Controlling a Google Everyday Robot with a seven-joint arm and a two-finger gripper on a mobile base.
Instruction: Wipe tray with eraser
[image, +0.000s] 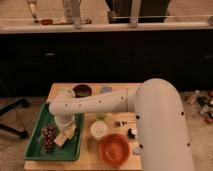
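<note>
**Gripper down in the green tray, on the cream eraser**

The gripper (67, 128) points straight down into the tray (33, 146), at the right half of it. It is hidden under the white wrist, so whether it is parted or clamped cannot be told. Directly below it, and touching it as far as can be seen, lies the eraser (64, 137), a pale cream block set at a slant on the tray floor. Just left of the eraser, also inside the tray, is a dark reddish clump (48, 138) that looks like a bunch of grapes.

The tray lies at the left front corner of the wooden table (120, 90), long side running front to back. The white arm (97, 102) reaches across the table from the right, from the robot's big rounded body in the foreground, to the wrist above the tray.

Right of the tray, on the tabletop, stands a white cup (99, 130). Near it, toward the front, is a round orange bowl (114, 149). At the back of the table sits a dark bowl (82, 90), with a small bluish item (106, 89) beside it. Behind the table runs a dark cabinet front (125, 55) under a pale counter.
</note>
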